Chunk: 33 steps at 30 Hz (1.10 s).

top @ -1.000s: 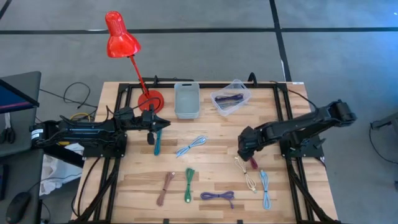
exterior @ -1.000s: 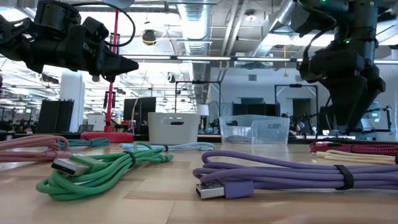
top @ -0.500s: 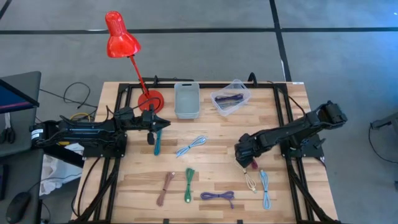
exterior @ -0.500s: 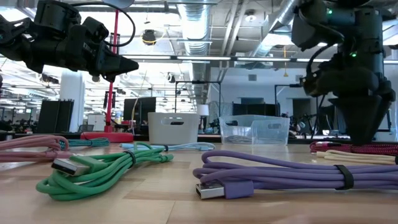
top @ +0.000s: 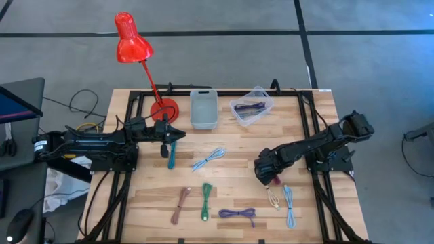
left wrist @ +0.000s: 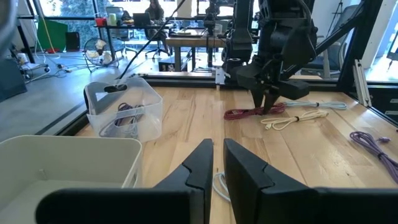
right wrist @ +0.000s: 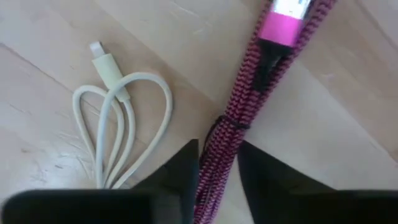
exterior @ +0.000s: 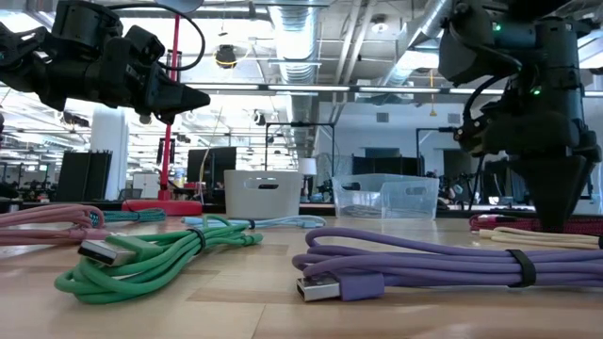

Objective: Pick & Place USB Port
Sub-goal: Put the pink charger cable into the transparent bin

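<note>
A pink-red braided USB cable bundle (right wrist: 249, 93) lies flat on the wood table (top: 224, 179) at the right, also seen in the high view (top: 277, 179). My right gripper (right wrist: 217, 155) stands down over it, shut on it. Beside it lies a cream cable (right wrist: 118, 118). At the far edge stand a clear container (top: 252, 107) with a purple cable inside and a grey bin (top: 203, 108). My left gripper (top: 180, 134) hovers at the left, shut, with nothing between its fingers (left wrist: 217, 152). My right gripper pinches the bundle between its two fingers around mid-length, just below the dark tie (right wrist: 214, 158). The fingers come from above, pointing down, and lie across the bundle. The bundle lies flat on the table, its pink plug end (right wrist: 286, 15) stretching away from the fingers.
Other coiled cables lie on the near half: light blue (top: 289, 203), purple (top: 237, 213), green (top: 206, 200), brownish pink (top: 182, 203). Farther back lie light blue (top: 209, 158) and teal (top: 171, 154) ones. A red desk lamp (top: 132, 41) stands at the far left.
My right gripper has come down and a little toward the table's near edge, onto the pink-red cable bundle. The bundle has stayed on the table.
</note>
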Available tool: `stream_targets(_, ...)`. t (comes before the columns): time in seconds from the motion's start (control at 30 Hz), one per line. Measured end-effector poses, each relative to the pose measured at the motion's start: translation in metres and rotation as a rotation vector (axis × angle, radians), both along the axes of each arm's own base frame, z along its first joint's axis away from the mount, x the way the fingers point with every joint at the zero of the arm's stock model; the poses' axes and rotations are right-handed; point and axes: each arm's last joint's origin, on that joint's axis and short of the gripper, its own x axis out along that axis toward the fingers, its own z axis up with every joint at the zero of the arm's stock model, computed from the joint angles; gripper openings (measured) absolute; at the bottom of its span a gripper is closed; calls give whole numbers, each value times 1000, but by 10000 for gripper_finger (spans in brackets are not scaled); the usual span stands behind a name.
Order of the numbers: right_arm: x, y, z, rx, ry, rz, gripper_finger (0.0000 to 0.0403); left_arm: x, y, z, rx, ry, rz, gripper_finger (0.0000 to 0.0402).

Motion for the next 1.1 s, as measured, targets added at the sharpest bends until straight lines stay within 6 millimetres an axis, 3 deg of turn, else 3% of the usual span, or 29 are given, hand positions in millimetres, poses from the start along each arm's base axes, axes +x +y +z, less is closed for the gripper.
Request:
stream_targets(0.2, 0, 0, 0, -1, 0, 31, 11, 0, 0, 0, 0, 0, 0, 40)
stream_targets(0.43, -1, -2, 0, -5, 13, 65, 10, 0, 0, 0, 0, 0, 0, 40)
stream_targets(0.67, -6, -16, 16, -75, -32, 81, 6, 0, 0, 0, 0, 0, 0, 40)
stream_targets(1.1, -9, -68, 43, -313, -137, 129, 2, 0, 0, 0, -3, 0, 0, 40)
